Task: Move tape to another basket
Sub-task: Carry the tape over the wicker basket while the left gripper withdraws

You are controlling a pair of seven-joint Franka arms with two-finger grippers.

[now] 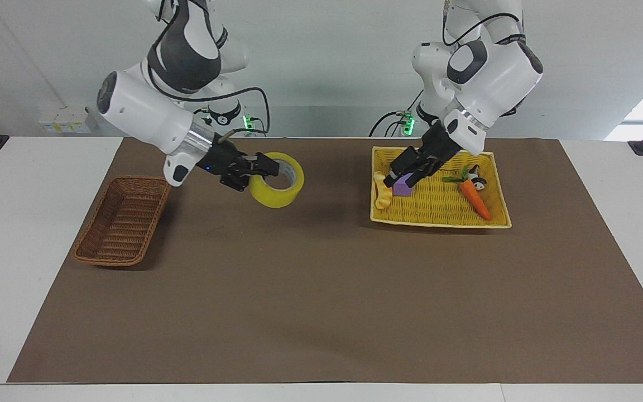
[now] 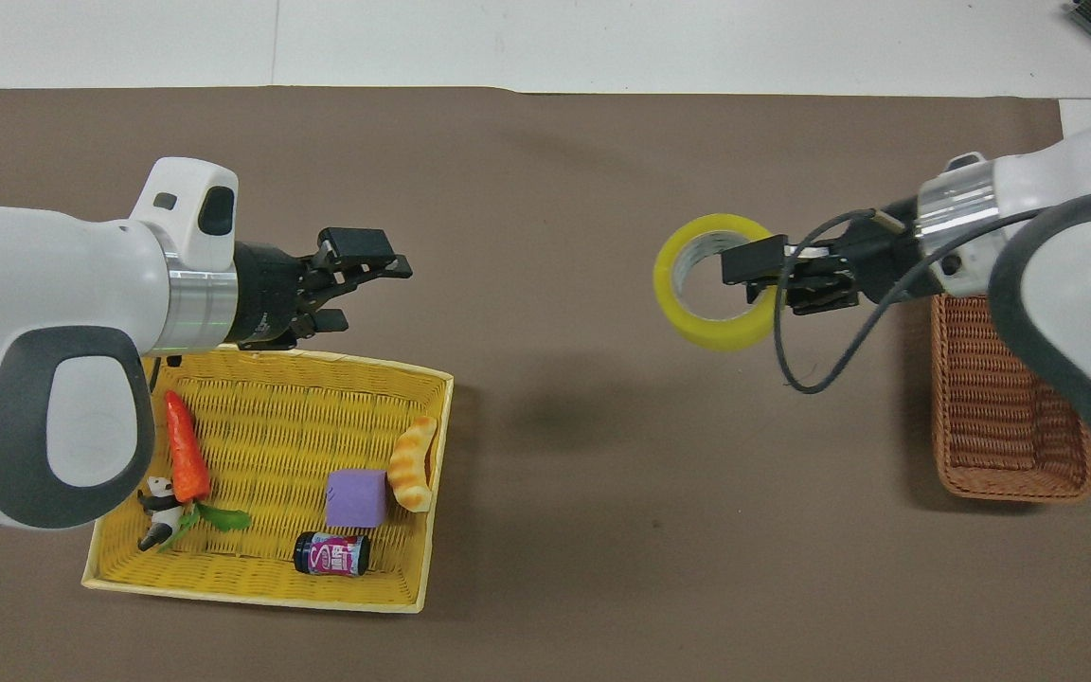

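The tape (image 1: 283,195), a wide yellow roll, hangs above the brown mat with my right gripper (image 1: 258,171) shut on its wall, one finger inside the core. In the overhead view the tape (image 2: 688,319) and right gripper (image 2: 761,282) are partway between the two baskets, closer to the brown wicker basket (image 2: 1010,488). That basket (image 1: 126,181) sits with nothing in it at the right arm's end of the table. My left gripper (image 1: 395,177) is open and holds nothing, over the edge of the yellow basket (image 1: 438,223) farthest from the robots; its splayed fingers show from overhead (image 2: 370,294).
The yellow basket (image 2: 252,592) at the left arm's end holds a carrot (image 2: 186,455), a purple block (image 2: 356,497), a bread-like toy (image 2: 411,464), a small can (image 2: 330,554) and a panda figure (image 2: 157,502). A brown mat (image 1: 321,290) covers the table.
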